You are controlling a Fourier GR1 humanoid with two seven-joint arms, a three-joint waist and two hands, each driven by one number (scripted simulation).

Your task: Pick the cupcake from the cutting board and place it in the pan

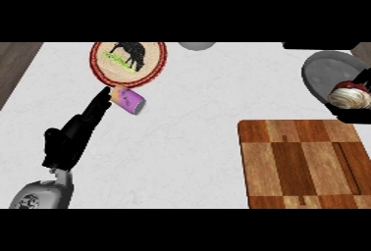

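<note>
The cupcake (349, 97), with pale swirled frosting and a dark red rim, hangs at the right edge of the head view, over the near rim of the grey pan (326, 71). My right hand (353, 115) is curled round the cupcake; black fingers show above and below it, and the rest of the hand is cut off by the frame. The wooden checkered cutting board (304, 164) lies below it at the lower right with nothing on it. My left hand (69, 139) stretches up from the lower left, open, its straight fingertips touching a purple cup.
A purple cup (128, 100) lies on its side just below a round woven plate (128, 62) with a red rim and a dark animal picture. A grey rounded object (196, 45) sits at the top edge. The counter's left edge (20, 78) slants at the far left.
</note>
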